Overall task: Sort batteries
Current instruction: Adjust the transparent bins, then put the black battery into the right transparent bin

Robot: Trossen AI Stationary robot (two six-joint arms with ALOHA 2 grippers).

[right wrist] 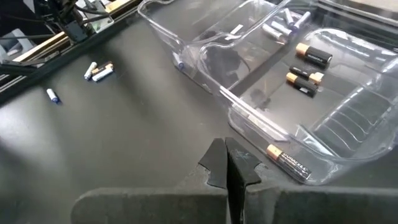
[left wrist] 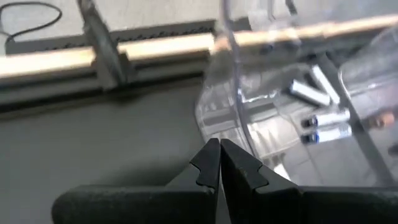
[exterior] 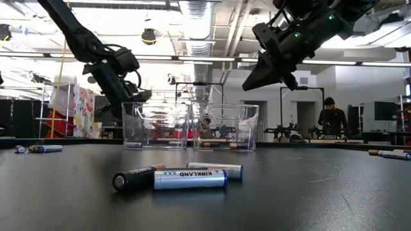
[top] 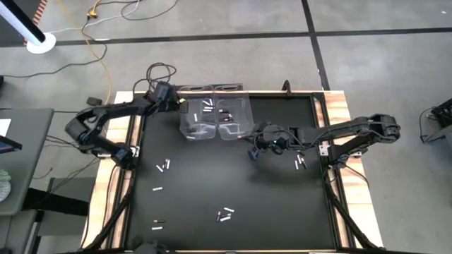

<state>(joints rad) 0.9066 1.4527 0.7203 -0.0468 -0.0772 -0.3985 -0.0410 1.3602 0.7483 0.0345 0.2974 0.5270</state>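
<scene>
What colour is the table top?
Black, best seen in the high view.

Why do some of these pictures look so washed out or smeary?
Low view: bright ceiling lights behind leave both arms dark silhouettes, while the nearest batteries look sharp. Left wrist view: the clear bin and its contents are smeared, and glare streaks its wall. Right wrist view: the bin shows soft reflections, but its batteries read clearly. High view: even light, faint shadows.
</scene>
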